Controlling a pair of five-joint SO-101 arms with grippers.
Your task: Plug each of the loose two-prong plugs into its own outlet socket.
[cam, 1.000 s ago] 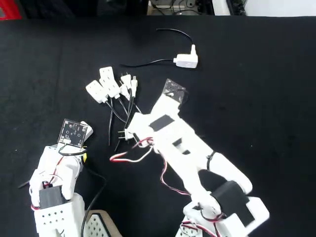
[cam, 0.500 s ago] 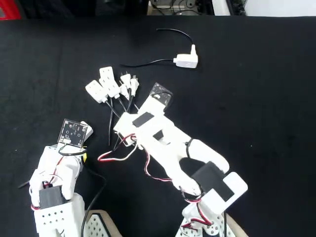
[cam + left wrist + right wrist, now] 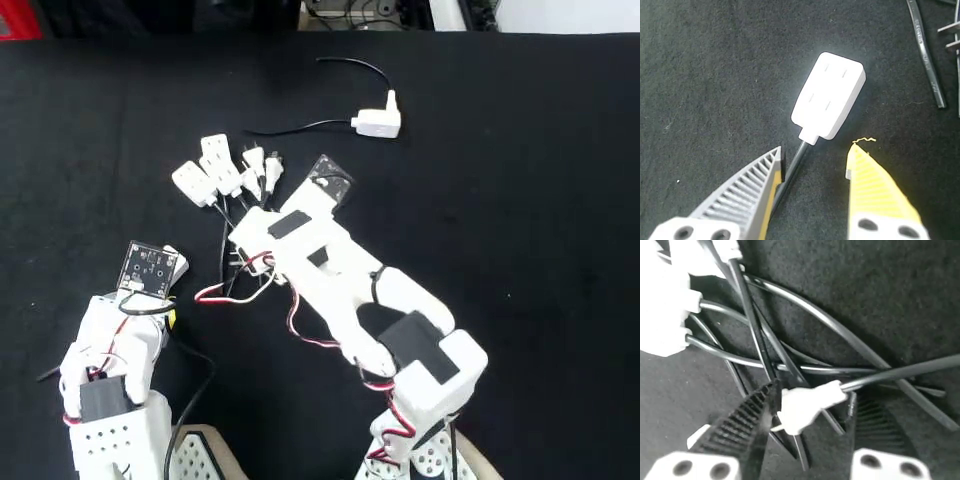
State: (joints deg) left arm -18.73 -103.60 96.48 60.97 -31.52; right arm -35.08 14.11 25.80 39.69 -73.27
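White arms (image 3: 330, 270), red wires (image 3: 222, 293); left gripper (image 3: 817, 146) yel/grey.

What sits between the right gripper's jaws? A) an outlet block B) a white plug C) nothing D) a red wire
B: the right wrist view shows a white plug with the open right gripper around it, one jaw on either side.

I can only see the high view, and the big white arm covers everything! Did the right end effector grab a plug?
Observer: Not yet. The right wrist view shows the right end effector open, with a white plug lying between its fingers.
Child: What's the left one doing?
Observer: The left end effector is open too, and a socket block with empty slots lies just ahead of it.
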